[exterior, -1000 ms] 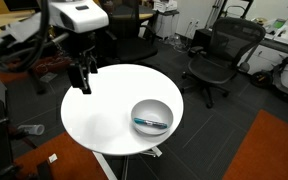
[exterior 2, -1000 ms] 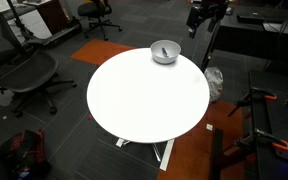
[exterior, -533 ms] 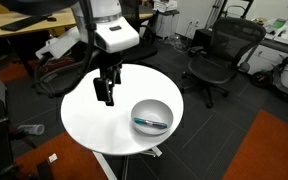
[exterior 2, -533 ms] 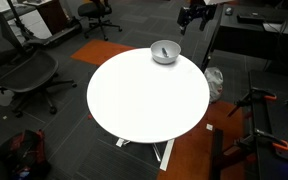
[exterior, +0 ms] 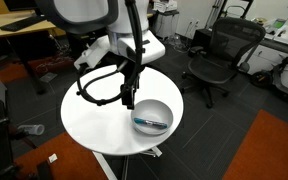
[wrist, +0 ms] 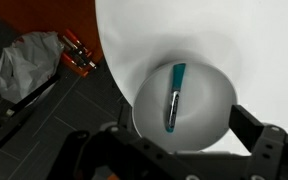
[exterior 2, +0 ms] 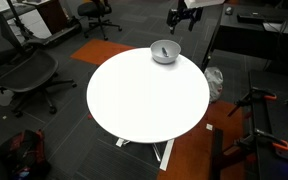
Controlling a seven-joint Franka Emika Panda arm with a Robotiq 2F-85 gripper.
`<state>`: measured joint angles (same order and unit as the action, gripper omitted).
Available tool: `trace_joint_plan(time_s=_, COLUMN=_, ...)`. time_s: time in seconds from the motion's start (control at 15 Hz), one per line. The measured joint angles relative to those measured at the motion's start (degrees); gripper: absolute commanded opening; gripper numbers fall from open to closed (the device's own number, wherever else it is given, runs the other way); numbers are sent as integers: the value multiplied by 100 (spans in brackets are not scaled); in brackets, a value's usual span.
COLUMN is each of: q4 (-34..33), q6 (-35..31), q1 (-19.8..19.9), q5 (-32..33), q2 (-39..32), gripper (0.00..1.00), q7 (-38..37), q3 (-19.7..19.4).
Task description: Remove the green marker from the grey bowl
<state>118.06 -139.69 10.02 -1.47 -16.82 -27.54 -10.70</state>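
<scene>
The grey bowl (exterior: 152,113) stands near the edge of the round white table (exterior: 94,120); it also shows in the other exterior view (exterior 2: 165,52). The green marker (exterior: 151,123) lies inside it. In the wrist view the bowl (wrist: 204,110) is right below the camera, with the teal marker (wrist: 175,97) lying across its inside. My gripper (exterior: 127,98) hangs above the table just beside the bowl and appears in the air above it from the opposite side (exterior 2: 177,18). In the wrist view the gripper (wrist: 184,136) is open and empty, with a finger on either side of the bowl.
Black office chairs (exterior: 216,55) (exterior 2: 24,70) stand around the table. A grey plastic bag (wrist: 29,62) lies on the dark floor beside the table edge. Orange carpet (exterior: 269,150) and desks (exterior 2: 259,40) lie further off.
The arm has swung across the table from its far side towards the bowl and now hangs next to it. The bowl and marker have not moved.
</scene>
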Motion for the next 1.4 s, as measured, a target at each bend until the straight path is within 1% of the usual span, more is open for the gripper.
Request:
trace_joint_plan(time_s=0.33, q4=-660, q6=-152, q1=-76, q5=-60, q2=-797, gripper=100, q7=-217, q3=-22)
trace_joint_plan(time_s=0.67, q4=-1229, q6=-162, q1=-95, q5=-178, q2=-1484, gripper=100, q7=-227, q3=-48)
trace_joint_plan(time_s=1.0, q4=-1686, q6=-162, q1=-96, q5=-305, q2=-2037, gripper=100, q7=-227, q3=-50)
trace_joint_plan(time_s=1.4, q4=-2053, q6=-162, q1=-93, q5=-469, q2=-2538, gripper=100, q7=-227, q3=-73)
